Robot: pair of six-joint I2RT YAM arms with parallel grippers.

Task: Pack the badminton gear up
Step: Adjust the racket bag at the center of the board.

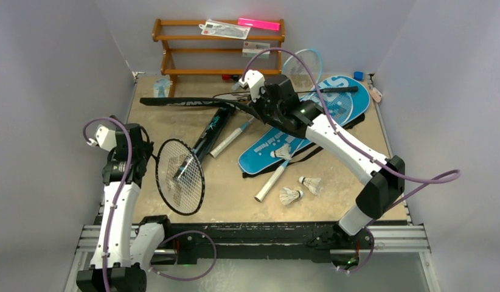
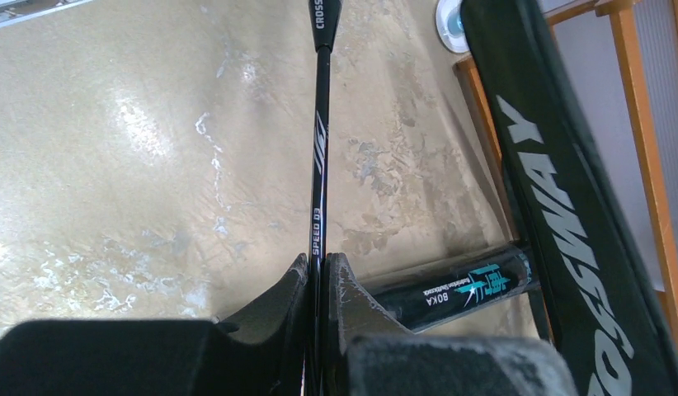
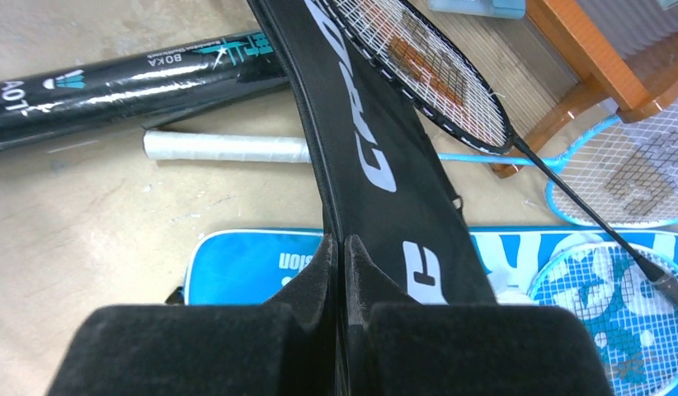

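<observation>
A: The left gripper [image 2: 317, 268]?
B: Closed on black racket [image 2: 320, 148] shaft; head near table's [image 1: 235, 201] left edge.
A: The right gripper [image 3: 342, 247]?
B: Pinching black cover's [image 3: 377, 165] edge over blue cover [image 3: 253, 264]; one shuttlecock [image 1: 283, 152] lies on that.

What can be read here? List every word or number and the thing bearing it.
"SPEED 03" and "CROSS": black racket shaft
"BOKA": black tube
"OSSWAY", start cut off: black cover
"sion", rest hidden: blue cover
Print on the packets: too small to read
</observation>
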